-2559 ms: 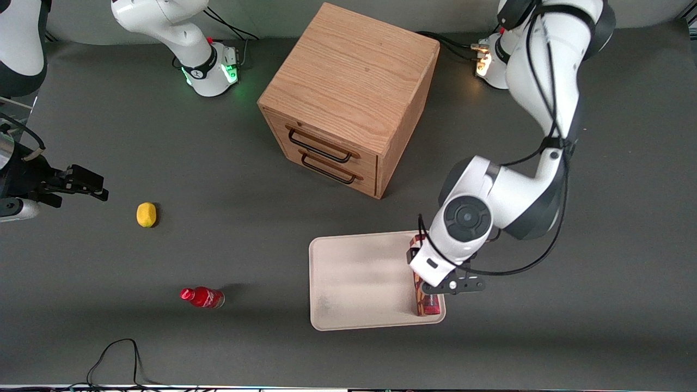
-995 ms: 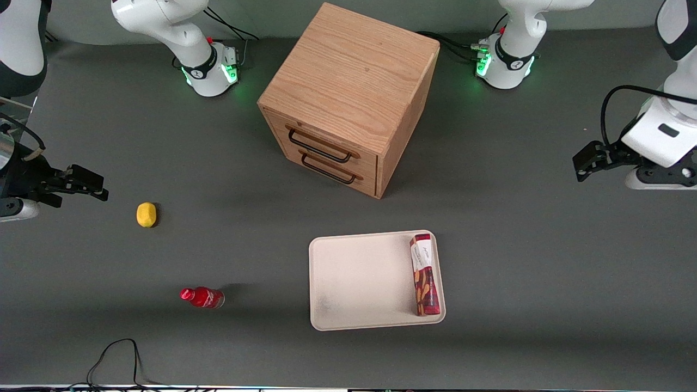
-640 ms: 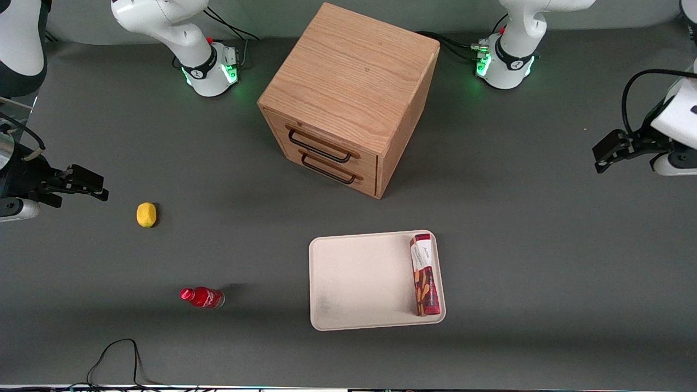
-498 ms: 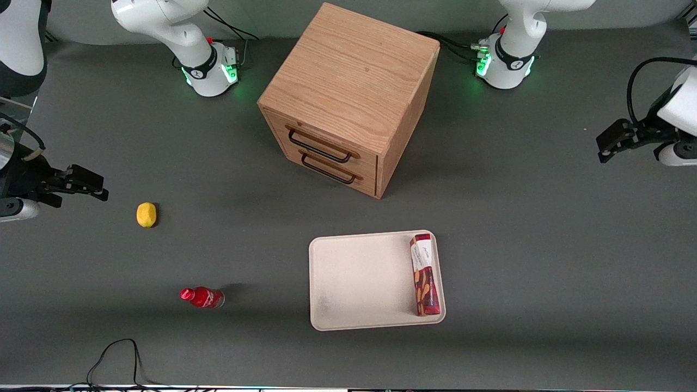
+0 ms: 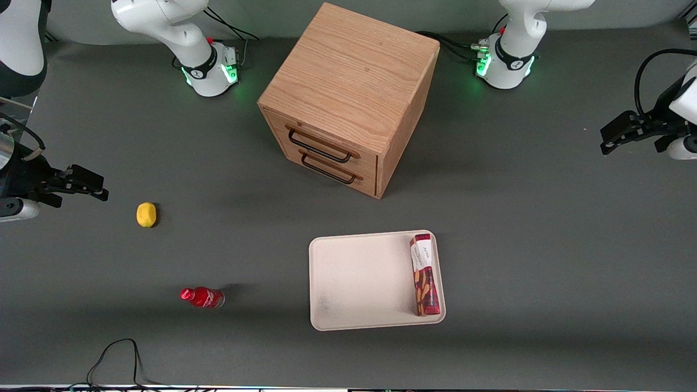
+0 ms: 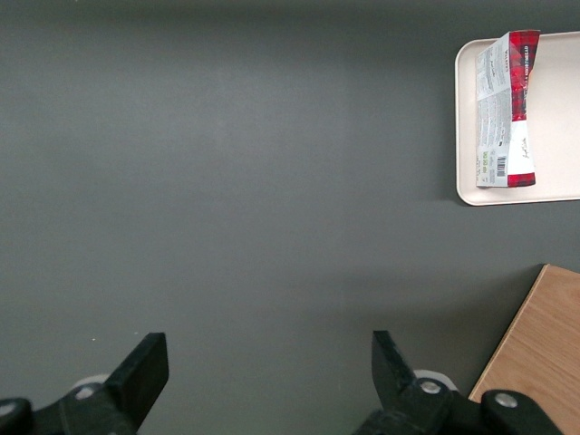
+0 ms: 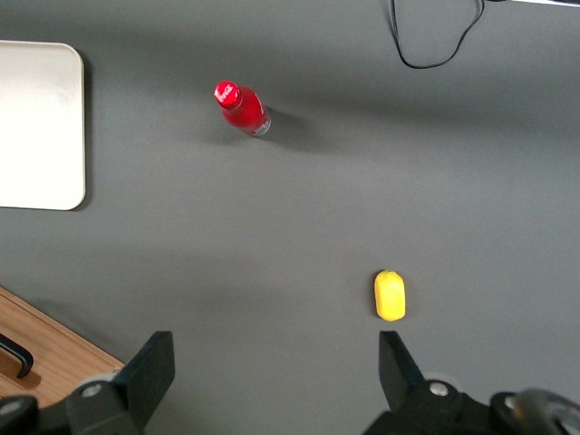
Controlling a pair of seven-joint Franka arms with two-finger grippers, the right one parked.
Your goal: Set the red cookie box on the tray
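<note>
The red cookie box (image 5: 424, 274) (image 6: 506, 108) lies flat on the cream-white tray (image 5: 359, 283) (image 6: 558, 181), along the tray's rim on the working arm's side. My gripper (image 5: 618, 136) (image 6: 269, 367) hangs high over bare table at the working arm's end, well away from the tray and farther from the front camera. Its black fingers (image 6: 145, 372) stand wide apart, open, with only grey tabletop between them.
A wooden two-drawer cabinet (image 5: 348, 98) (image 6: 539, 362) stands mid-table, farther from the front camera than the tray. A small red bottle (image 5: 202, 297) (image 7: 241, 109) and a yellow lemon (image 5: 146, 214) (image 7: 390, 295) sit toward the parked arm's end. A black cable (image 5: 114, 359) loops near the front edge.
My gripper let go of the box on the tray, rose and drew away to the working arm's end of the table. The box has stayed where it was set down.
</note>
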